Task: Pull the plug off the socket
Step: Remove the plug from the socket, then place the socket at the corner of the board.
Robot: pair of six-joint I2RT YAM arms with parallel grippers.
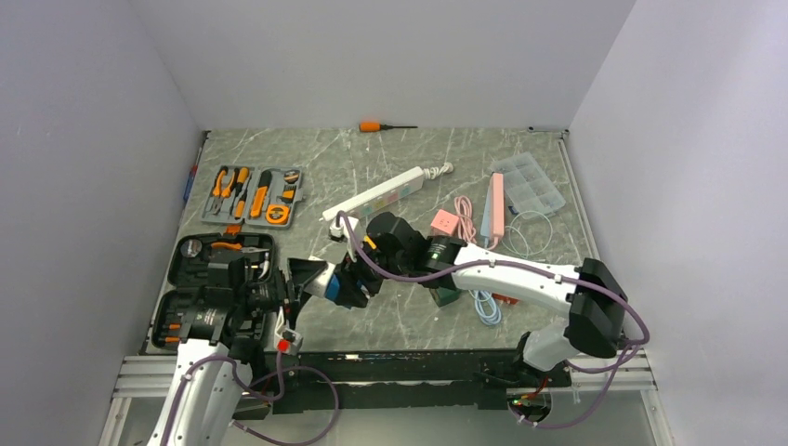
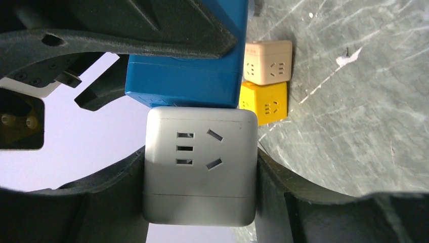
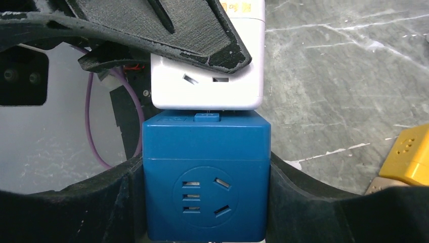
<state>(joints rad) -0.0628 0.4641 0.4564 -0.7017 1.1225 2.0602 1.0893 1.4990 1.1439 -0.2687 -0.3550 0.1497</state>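
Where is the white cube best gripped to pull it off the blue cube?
Probably on its two plain side faces, as the left gripper holds the white cube now. The fingers come from the end away from the blue cube, leaving the socket face and the joint clear. The flat parallel sides suit the pads, and the pull runs straight away from the joint.

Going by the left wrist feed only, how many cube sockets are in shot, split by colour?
white cube socket: 1
blue cube socket: 1
yellow cube socket: 1
beige cube socket: 1
Total: 4
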